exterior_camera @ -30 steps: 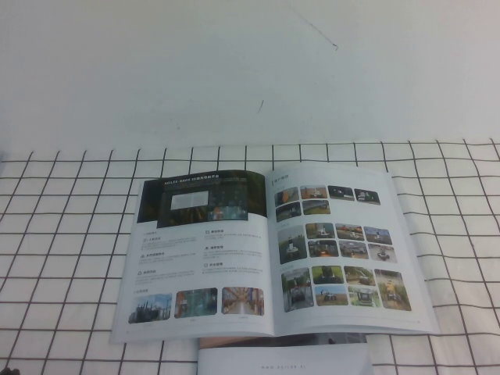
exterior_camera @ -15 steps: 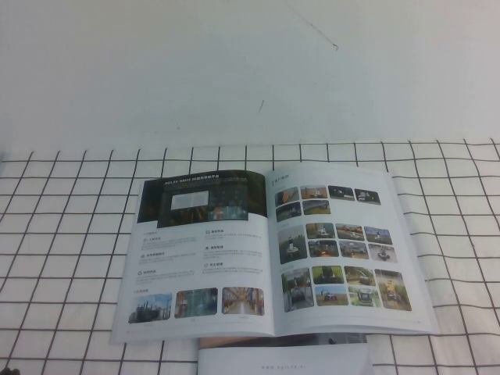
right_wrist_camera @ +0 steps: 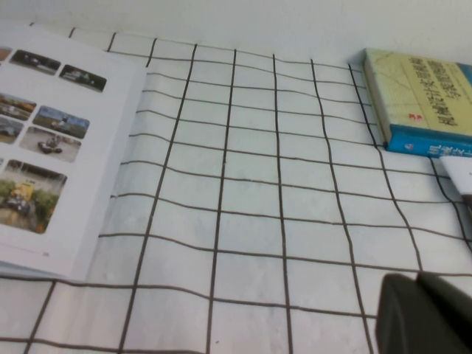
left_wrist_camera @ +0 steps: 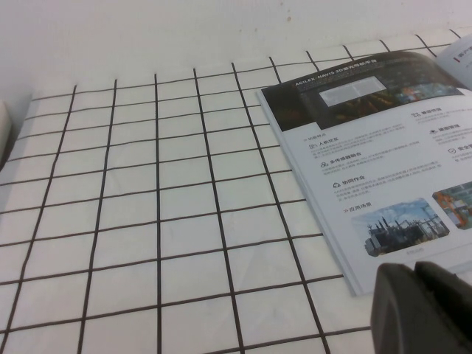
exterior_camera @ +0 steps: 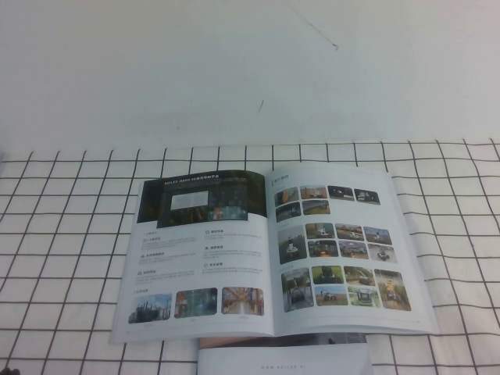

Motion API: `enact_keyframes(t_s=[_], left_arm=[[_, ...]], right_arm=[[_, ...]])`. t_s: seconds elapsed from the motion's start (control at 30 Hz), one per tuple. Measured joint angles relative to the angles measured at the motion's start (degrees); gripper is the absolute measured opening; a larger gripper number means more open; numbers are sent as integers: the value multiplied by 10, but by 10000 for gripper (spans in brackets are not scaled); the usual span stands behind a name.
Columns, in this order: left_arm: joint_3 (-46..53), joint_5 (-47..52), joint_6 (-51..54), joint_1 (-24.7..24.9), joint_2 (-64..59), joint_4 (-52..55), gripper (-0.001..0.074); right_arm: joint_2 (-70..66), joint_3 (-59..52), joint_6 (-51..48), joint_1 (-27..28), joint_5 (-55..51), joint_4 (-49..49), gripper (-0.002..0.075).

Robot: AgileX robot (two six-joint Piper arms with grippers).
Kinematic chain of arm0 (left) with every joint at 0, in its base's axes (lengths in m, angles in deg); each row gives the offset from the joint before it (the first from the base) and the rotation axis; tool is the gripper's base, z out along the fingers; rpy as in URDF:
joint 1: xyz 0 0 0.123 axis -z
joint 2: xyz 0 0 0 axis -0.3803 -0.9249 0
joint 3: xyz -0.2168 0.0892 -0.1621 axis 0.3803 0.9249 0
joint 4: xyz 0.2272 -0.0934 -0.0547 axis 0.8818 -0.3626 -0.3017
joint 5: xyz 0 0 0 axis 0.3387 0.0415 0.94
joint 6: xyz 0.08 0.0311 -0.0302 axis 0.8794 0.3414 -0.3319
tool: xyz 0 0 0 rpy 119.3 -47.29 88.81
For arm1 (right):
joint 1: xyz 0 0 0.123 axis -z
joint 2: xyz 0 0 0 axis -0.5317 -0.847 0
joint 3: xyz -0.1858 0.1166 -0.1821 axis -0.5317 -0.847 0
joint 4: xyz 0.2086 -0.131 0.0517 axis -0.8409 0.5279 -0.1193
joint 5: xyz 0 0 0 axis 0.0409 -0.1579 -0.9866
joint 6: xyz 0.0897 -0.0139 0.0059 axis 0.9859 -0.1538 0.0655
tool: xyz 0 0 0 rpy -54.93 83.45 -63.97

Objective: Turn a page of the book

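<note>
The book (exterior_camera: 266, 250) lies open and flat on the checked cloth in the middle of the high view. Its left sheet carries the dark banner picture (exterior_camera: 199, 199); the page (exterior_camera: 336, 250) on the right carries rows of small colour photos. Neither arm shows in the high view. My left gripper (left_wrist_camera: 414, 276) is shut and empty, close to the book's near left corner (left_wrist_camera: 361, 284). My right gripper (right_wrist_camera: 418, 284) is shut and empty over bare cloth, well to the right of the page's outer edge (right_wrist_camera: 110, 169).
A pale grey-white booklet (exterior_camera: 285, 358) lies under the book's front edge. A yellow and blue book (right_wrist_camera: 420, 96) and a white object (right_wrist_camera: 461, 173) lie on the cloth to the far right. The white wall (exterior_camera: 250, 70) stands behind the table.
</note>
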Motion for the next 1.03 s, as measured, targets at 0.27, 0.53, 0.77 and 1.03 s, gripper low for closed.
enact_keyframes(t_s=[0.27,0.53,0.77,1.03], left_arm=[[0,0,0,0,0,0,-2],[0,0,0,0,0,0,-2],[0,0,1,0,0,0,-2],[0,0,1,0,0,0,-2]], right_arm=[[0,0,-6,0,-4,0,-1],[0,0,-18,0,-4,0,-1],[0,0,-27,0,-5,6,-1],[0,0,-27,0,-5,6,-1]])
